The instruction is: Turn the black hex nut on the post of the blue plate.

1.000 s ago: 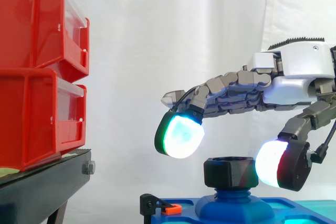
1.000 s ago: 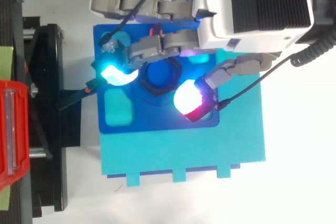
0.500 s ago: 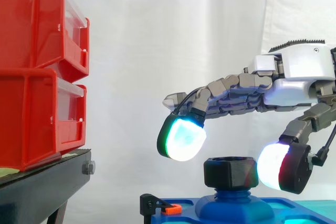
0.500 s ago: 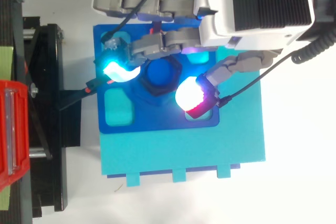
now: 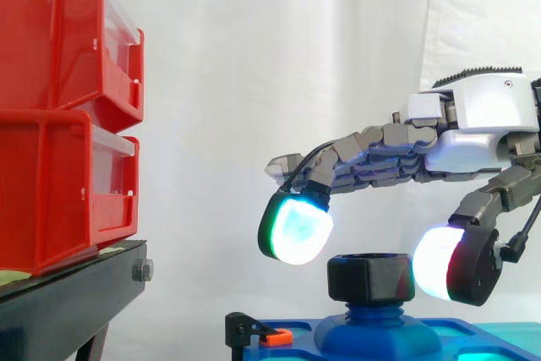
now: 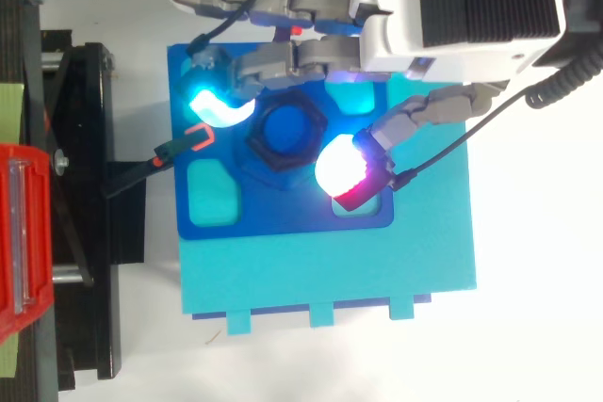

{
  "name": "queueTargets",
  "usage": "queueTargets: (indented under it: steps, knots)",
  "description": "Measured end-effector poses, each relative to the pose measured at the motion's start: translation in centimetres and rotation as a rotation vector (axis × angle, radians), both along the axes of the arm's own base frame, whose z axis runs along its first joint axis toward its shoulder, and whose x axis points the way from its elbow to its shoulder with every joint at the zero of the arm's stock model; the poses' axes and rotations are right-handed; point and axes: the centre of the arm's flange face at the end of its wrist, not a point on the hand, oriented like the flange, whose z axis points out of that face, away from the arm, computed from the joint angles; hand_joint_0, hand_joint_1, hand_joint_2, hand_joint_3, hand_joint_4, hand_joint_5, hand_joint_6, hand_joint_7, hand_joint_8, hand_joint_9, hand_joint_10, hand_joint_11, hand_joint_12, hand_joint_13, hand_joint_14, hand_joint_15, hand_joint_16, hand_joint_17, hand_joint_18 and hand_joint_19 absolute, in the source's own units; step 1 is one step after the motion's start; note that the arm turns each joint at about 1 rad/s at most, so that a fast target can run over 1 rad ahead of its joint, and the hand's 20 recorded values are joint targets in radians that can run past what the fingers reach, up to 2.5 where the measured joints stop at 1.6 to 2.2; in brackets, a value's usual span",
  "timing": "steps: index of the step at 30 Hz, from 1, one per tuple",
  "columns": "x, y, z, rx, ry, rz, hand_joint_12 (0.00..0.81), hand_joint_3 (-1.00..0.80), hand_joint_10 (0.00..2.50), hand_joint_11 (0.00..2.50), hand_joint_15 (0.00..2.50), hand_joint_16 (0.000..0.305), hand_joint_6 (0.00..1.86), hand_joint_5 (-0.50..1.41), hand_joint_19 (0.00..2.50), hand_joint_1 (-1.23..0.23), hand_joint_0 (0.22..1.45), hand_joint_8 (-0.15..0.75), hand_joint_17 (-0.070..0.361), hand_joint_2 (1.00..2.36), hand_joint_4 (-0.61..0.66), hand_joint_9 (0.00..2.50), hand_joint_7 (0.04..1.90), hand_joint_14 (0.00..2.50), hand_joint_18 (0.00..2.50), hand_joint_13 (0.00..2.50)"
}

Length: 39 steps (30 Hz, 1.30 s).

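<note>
You have one black hex nut (image 5: 371, 276), sitting on the single blue post (image 5: 376, 325) at the middle of the blue plate (image 6: 283, 218), to the right of the black stand (image 5: 68, 298). Two bins are stacked on that stand, the upper red bin (image 5: 59, 40) on the lower red bin (image 5: 59, 192). One hand (image 5: 478, 120) reaches in from the right, its fingers spread apart on either side of the nut and gripping nothing.

From the side, you see the cyan-green pad (image 5: 296, 227) hanging above and left of the nut, clear of it. The white-and-red thumb pad (image 5: 444, 264) sits level with the nut's right face; you can't tell whether they touch.

From above, you see the plate lying on a teal base (image 6: 330, 280) and one orange clip (image 6: 198, 136) at the plate's left edge.
</note>
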Motion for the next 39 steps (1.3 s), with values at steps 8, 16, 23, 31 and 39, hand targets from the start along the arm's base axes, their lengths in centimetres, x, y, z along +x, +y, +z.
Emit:
queueTargets:
  steps: [8,16,23,31,39]
  knots:
    - [-0.15,-0.02,-0.13,-0.001,0.013,0.003,0.328,-0.5,0.0,0.0,0.01,0.048,0.5,-0.3,0.09,-0.69,0.41,0.15,0.108,1.0,0.12,0.0,0.78,0.0,0.0,0.0]
    - [-0.26,-0.01,-0.23,0.0,0.024,0.005,0.328,-0.5,0.0,0.0,0.01,0.048,0.5,-0.3,0.1,-0.69,0.42,0.152,0.109,1.0,0.13,0.0,0.78,0.0,0.0,0.0]
    - [-0.42,-0.02,-0.31,0.001,0.036,0.007,0.327,-0.5,0.0,0.0,0.01,0.049,0.5,-0.29,0.1,-0.68,0.42,0.153,0.109,1.0,0.14,0.0,0.79,0.0,0.0,0.0]
    - [-0.47,-0.07,-0.31,0.0,0.037,0.015,0.331,-0.5,0.0,0.0,0.0,0.049,0.5,-0.29,0.08,-0.69,0.41,0.161,0.11,1.0,0.15,0.0,0.78,0.0,0.0,0.0]
    - [-0.54,-0.16,-0.25,0.001,0.036,0.029,0.333,-0.5,0.0,0.0,0.0,0.049,0.5,-0.29,0.08,-0.67,0.41,0.165,0.111,1.0,0.16,0.0,0.78,0.0,0.0,0.0]
